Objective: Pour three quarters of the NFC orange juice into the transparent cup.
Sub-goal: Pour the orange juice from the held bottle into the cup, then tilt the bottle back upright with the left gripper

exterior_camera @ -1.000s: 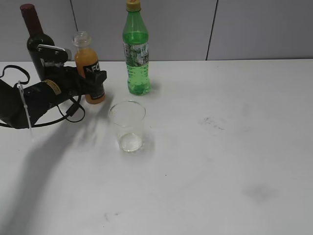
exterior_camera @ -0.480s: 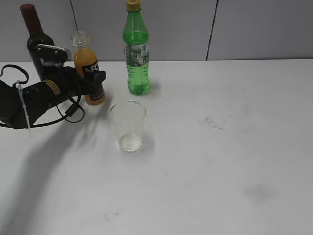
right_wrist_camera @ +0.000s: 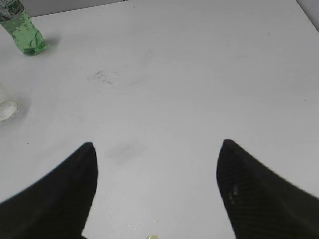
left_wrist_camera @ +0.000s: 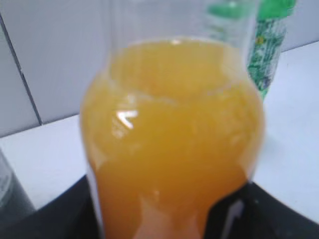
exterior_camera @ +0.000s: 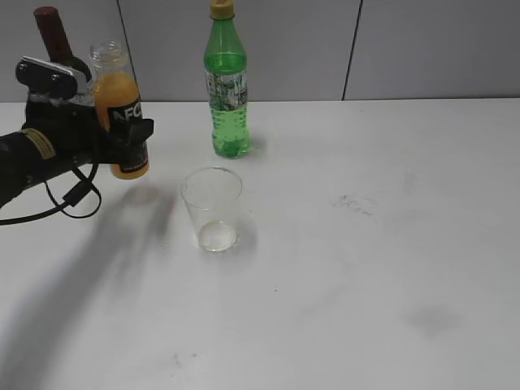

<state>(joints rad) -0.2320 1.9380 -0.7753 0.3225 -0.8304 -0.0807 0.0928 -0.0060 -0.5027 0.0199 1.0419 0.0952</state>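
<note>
Between the fingers of the left gripper [exterior_camera: 130, 138] stands the NFC orange juice [exterior_camera: 119, 114], pinched around its black-labelled lower half and lifted clear of the white table [exterior_camera: 366, 268], its shadow lying on the surface below it. One dark finger [exterior_camera: 140, 132] crosses the front of the label; the other is hidden behind the bottle. The bottle is upright, perhaps leaning slightly, its open clear neck rising above the fingers and the orange liquid reaching up to the shoulder. From the left wrist view the same bottle [left_wrist_camera: 172, 139] fills nearly the whole picture, blurred by closeness, with the dark gripper body showing at the bottom corners.

Beyond the fingers, to the lower right in the exterior view, the transparent cup [exterior_camera: 212, 208] stands upright on the table, apart from the bottle, and looks empty. Farther back from the fingers and right of them stands the green bottle [exterior_camera: 225, 81] with its yellow cap, upright near the wall. Behind the gripper, a dark wine bottle [exterior_camera: 54, 36] rises by the wall, partly hidden by the arm.

The right gripper [right_wrist_camera: 157, 174] has its two dark fingers [right_wrist_camera: 249, 194] spread wide with nothing between them, hanging over bare table. Far ahead of these fingers to the left sits the base of the green bottle [right_wrist_camera: 25, 35], and an edge of the cup [right_wrist_camera: 6, 109] shows at the frame's left border.
</note>
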